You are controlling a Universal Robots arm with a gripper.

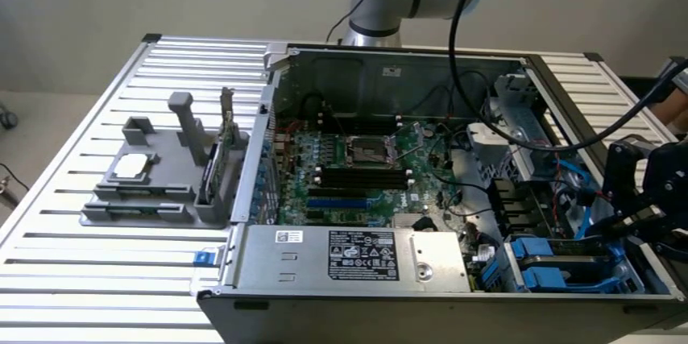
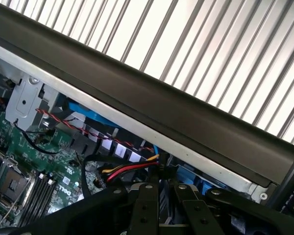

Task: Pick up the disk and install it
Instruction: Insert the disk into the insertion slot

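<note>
The table (image 1: 64, 263) is ribbed bare metal, bright and satin. The computer case (image 1: 430, 312) is grey sheet metal with a matt black rim. The power-supply box (image 1: 279, 267) is dull grey metal under a paper-like label. The blue drive carriers (image 1: 534, 251) look like plastic. The gripper (image 2: 161, 203) is matt black.

Bright, even light is glaring off the bench (image 1: 64, 279); shadow is pooling inside the computer case (image 1: 430, 320) around the exterior view's four o'clock.
</note>
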